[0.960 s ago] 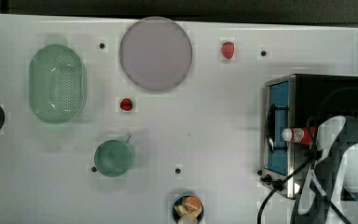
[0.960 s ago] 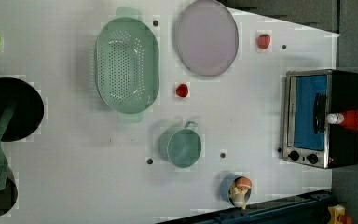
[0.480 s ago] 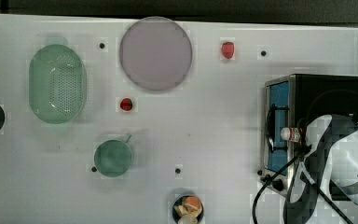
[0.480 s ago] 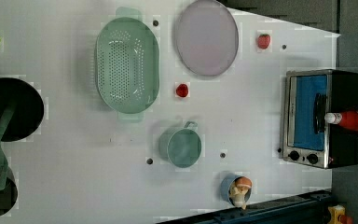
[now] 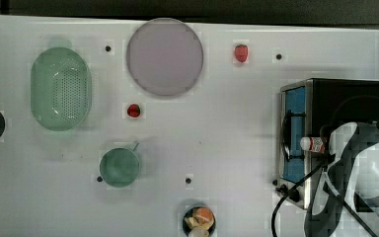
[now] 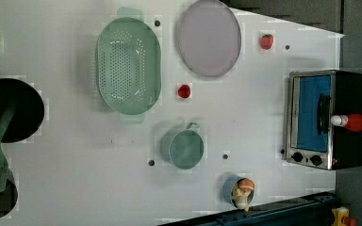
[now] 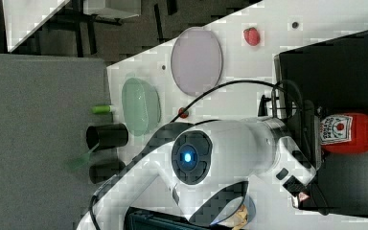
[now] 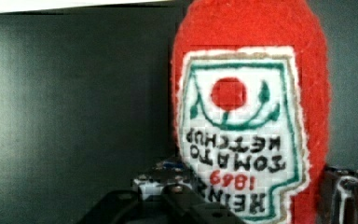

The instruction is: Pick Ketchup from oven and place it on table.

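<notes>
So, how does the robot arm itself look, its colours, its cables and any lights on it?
The arm has glossy white rounded shells with black joint sections between them. A dark round cap on one joint carries a small blue light. Thin black cables loop from it across the table. The hand is made of black parts with small screws.

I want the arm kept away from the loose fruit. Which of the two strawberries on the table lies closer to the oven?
The strawberry near the table's far edge, right of the lilac plate in the top view. The other strawberry lies mid-table beside the green colander, farther from the oven.
</notes>
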You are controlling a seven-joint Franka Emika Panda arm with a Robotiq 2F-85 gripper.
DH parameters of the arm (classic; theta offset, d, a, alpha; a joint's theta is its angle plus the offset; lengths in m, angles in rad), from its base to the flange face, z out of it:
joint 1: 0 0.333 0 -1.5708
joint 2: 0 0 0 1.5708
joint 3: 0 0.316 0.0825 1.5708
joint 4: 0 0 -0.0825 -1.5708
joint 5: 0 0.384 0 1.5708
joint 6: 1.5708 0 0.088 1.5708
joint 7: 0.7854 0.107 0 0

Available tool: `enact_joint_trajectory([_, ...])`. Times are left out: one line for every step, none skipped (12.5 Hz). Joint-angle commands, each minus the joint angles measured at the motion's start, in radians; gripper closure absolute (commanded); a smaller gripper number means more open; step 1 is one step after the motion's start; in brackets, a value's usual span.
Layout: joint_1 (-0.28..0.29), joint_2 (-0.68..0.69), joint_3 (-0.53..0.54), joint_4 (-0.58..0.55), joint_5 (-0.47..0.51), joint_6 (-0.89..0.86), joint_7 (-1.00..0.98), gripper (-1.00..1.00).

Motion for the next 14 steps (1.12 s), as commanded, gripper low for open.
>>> enact_joint_trajectory([0.010,-0.037,-0.002,0.050,0.019,-0.012,-0.026,-0.29])
enact_joint_trajectory([0.019,-0.058,-0.002,0.087,0.007,-0.024,-0.049,-0.29])
enact_joint_trajectory([0.034,-0.085,0.001,0.132,-0.017,-0.056,-0.095,-0.29])
enact_joint_trajectory([0.053,-0.114,0.008,0.179,-0.042,-0.117,-0.136,-0.29])
enact_joint_trajectory([0.075,-0.142,0.019,0.224,-0.060,-0.193,-0.152,-0.29])
enact_joint_trajectory([0.099,-0.173,0.036,0.270,-0.063,-0.286,-0.153,-0.29])
enact_joint_trajectory([0.119,-0.198,0.054,0.310,-0.063,-0.365,-0.153,-0.29])
enact_joint_trajectory([0.138,-0.222,0.077,0.339,-0.063,-0.437,-0.153,-0.29])
enact_joint_trajectory([0.156,-0.247,0.106,0.354,-0.063,-0.500,-0.153,-0.29])
enact_joint_trajectory([0.173,-0.273,0.143,0.356,-0.063,-0.543,-0.153,-0.29])
enact_joint_trajectory([0.187,-0.296,0.182,0.354,-0.063,-0.566,-0.153,-0.29])
enact_joint_trajectory([0.199,-0.313,0.226,0.352,-0.063,-0.573,-0.151,-0.29])
enact_joint_trajectory([0.209,-0.322,0.271,0.350,-0.064,-0.573,-0.151,-0.29])
enact_joint_trajectory([0.216,-0.324,0.318,0.350,-0.067,-0.573,-0.151,-0.29])
